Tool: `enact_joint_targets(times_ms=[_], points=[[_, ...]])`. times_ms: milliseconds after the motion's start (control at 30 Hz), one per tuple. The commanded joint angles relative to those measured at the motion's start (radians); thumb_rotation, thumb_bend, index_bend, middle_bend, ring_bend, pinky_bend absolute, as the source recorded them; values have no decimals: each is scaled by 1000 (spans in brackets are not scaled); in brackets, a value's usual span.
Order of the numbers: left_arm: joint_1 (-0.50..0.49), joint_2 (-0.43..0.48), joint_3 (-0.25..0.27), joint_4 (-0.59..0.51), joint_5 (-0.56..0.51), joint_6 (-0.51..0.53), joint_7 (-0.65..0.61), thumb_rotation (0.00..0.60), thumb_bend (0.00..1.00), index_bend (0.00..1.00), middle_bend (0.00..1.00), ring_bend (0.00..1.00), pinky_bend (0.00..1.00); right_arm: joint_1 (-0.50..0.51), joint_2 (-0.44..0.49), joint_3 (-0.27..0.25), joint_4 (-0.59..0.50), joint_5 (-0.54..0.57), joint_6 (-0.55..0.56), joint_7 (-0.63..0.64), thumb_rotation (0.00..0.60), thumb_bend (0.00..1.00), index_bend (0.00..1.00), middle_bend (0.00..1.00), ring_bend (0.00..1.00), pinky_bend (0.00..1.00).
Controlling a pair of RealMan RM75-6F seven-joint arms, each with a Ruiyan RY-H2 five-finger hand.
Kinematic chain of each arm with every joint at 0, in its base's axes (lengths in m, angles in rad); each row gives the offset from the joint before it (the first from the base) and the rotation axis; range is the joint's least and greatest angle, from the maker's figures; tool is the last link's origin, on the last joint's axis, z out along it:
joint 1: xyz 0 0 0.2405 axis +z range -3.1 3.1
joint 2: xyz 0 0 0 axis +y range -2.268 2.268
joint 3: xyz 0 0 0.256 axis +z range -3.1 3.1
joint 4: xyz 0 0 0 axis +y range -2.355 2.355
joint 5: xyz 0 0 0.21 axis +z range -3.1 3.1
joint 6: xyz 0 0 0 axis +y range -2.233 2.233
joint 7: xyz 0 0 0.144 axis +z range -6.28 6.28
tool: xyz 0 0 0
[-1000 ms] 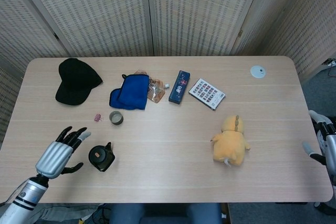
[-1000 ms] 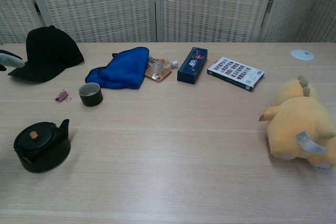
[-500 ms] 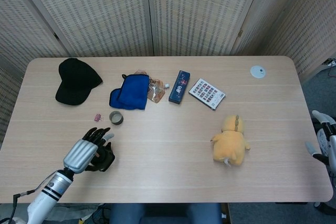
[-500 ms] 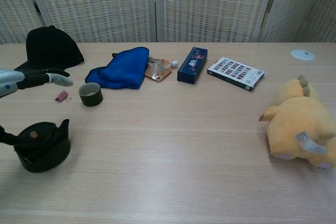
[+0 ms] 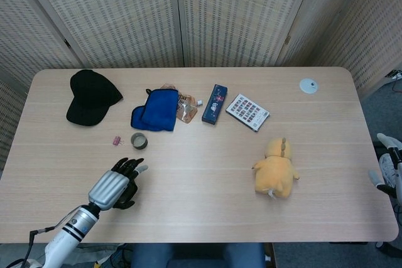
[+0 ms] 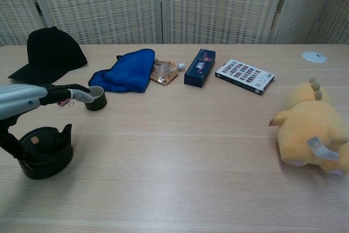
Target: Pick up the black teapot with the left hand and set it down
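Observation:
The black teapot (image 6: 46, 154) stands near the table's front left, spout pointing to the back right. In the head view my left hand (image 5: 114, 184) lies over it and hides nearly all of it. The chest view shows the left hand (image 6: 38, 95) hovering above the pot with its fingers (image 6: 68, 90) stretched out and apart. The thumb reaches down along the pot's left side. No fingers wrap the pot. My right hand (image 5: 388, 167) shows only partly at the right edge, off the table, holding nothing.
A small dark cup (image 5: 139, 141) and a pink clip (image 5: 117, 140) sit just behind the teapot. Farther back lie a black cap (image 5: 91, 97), a blue cloth (image 5: 154, 110), a dark blue box (image 5: 215, 103) and a card box (image 5: 247, 112). A yellow plush (image 5: 276, 169) sits at right.
My left hand has moved right from beside the teapot to directly over it, fingers still spread. The teapot has not moved. The right hand slid slightly toward the frame edge.

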Motion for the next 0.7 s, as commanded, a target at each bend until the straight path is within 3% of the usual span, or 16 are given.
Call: enact_joint_targets(times_ms=[33,700], points=[[-5,-4,7,3,-6,-7,1,599,212,0,0,43,13,-1,0,0,1,-1,1,0,600,214,195,223,201,200],[2,29,31,10,-56,16,21,600,211,0,0,43,13,1,-13,1,3,-2,-3,-6,600,214,195,221,201,199]])
